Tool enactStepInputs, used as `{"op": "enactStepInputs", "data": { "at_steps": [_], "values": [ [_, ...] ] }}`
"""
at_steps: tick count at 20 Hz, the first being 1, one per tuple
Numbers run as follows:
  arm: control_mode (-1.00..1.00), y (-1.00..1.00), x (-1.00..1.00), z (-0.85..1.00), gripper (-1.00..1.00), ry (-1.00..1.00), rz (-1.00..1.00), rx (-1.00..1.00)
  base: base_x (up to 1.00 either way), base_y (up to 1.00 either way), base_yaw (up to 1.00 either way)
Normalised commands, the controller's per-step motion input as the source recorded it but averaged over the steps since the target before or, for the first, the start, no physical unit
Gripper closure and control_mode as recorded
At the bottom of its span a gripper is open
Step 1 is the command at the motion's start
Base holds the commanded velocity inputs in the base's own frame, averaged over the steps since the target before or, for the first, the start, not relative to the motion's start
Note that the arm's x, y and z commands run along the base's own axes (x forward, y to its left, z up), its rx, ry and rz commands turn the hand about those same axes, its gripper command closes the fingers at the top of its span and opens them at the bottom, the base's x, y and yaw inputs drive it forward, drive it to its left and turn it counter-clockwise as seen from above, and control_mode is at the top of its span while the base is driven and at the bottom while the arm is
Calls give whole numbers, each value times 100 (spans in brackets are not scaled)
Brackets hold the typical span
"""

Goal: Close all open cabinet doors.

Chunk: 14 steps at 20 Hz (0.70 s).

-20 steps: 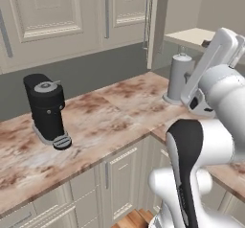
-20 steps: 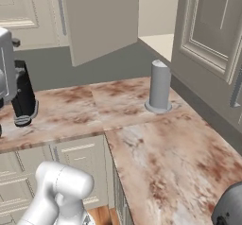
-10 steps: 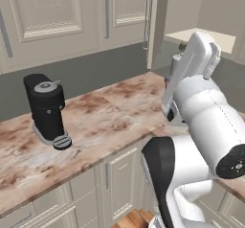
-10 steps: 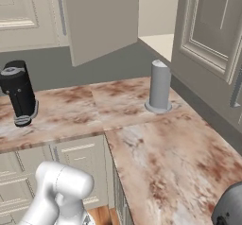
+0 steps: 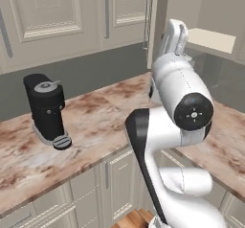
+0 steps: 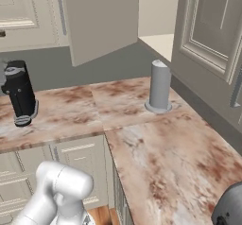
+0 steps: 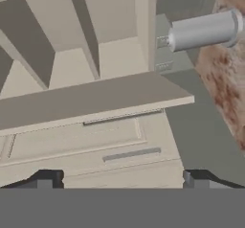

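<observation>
1. One wall cabinet door (image 6: 101,18) stands swung out over the marbled table (image 6: 156,143), its plain inner face turned to the room and its long grey bar handle (image 6: 61,10) showing beside the hinge-side neighbours; behind it the cupboard's pale shelf (image 6: 160,43) lies bare to view

2. In the hand view the same door (image 7: 95,102) cuts edge-on across the frame, with the open cupboard interior above it and the shut panelled doors (image 7: 86,141) beyond; the job is plainly not yet done

3. The neighbouring wall doors (image 5: 48,16) along the back wall sit flush and shut, so by my reckoning this one leaf is what remains in sight here

4. Over the past second the white arm (image 5: 182,102) has swung across the left base view, from already raised at the right edge to a raised pose in front of the open cupboard, and its hand has nearly cleared out of the right base view

5. That swing has turned the hand toward the open door, which reads as an approach ahead of a push

6. The claw (image 7: 119,176) hangs with its two dark tips wide apart and nothing between them, clear of the door

7. A grey cylinder (image 6: 159,87) stands upright on the table beneath the open cupboard; a black coffee machine (image 5: 48,109) sits well apart to the left, both outside the door's arc as far as I can judge
</observation>
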Motion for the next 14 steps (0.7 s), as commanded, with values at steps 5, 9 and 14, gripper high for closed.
{"op": "enactStepInputs", "data": {
  "at_steps": [5,9,14],
  "values": [
    [-100,-15,54,-13,-100,3,-21,0,0,0,0],
    [-100,1,41,-13,-100,0,-23,-2,0,0,0],
    [-100,1,47,-14,-100,0,-20,-6,0,0,0]
  ]
}}
